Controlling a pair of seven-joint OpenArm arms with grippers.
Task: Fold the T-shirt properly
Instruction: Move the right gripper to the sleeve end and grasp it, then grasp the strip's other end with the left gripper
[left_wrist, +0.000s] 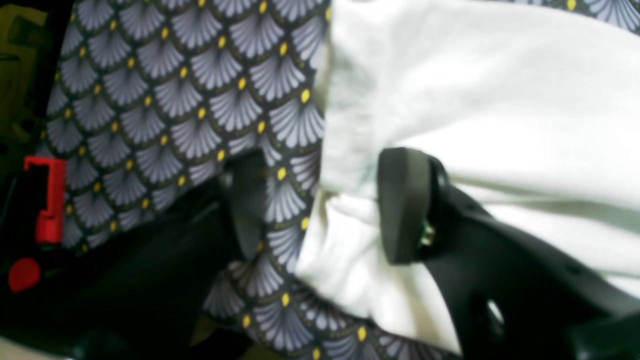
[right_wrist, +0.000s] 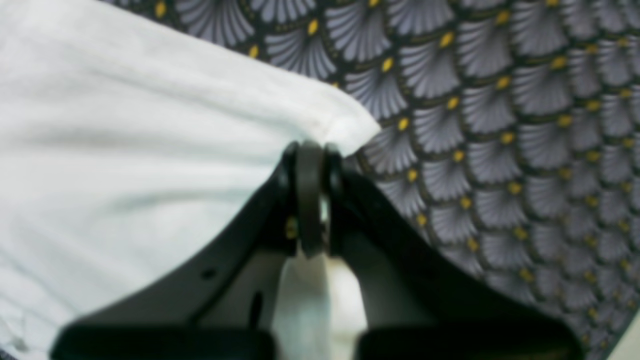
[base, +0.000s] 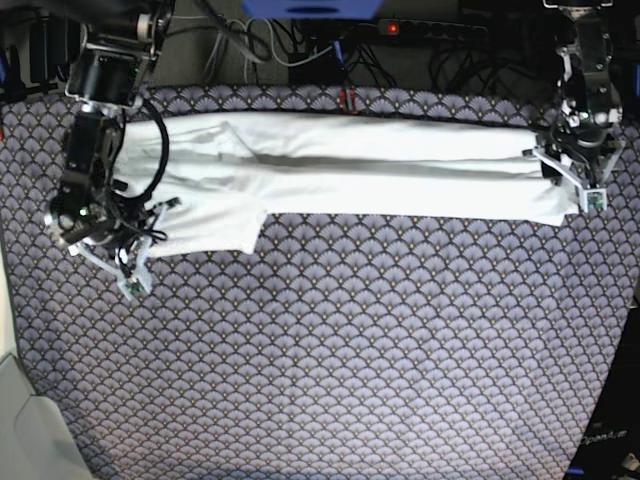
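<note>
On a table covered with a fan-scale patterned cloth (base: 330, 340) in grey, black and yellow, the white T-shirt (base: 350, 172) lies folded into a long band across the far half, its plain reverse up, with no print or lettering legible on it in any view. At the band's one end, seen on the left of the base view, the right gripper (right_wrist: 310, 150) has its jaws pinched together on a corner of the fabric, white cloth bunching between the black fingers. At the opposite end the left gripper (left_wrist: 325, 200) stands with jaws apart, one pad over the shirt's edge and the other over the bare cloth. Beyond the table's far edge, cables and a power strip (base: 420, 28) with a red light show, with no readable markings
</note>
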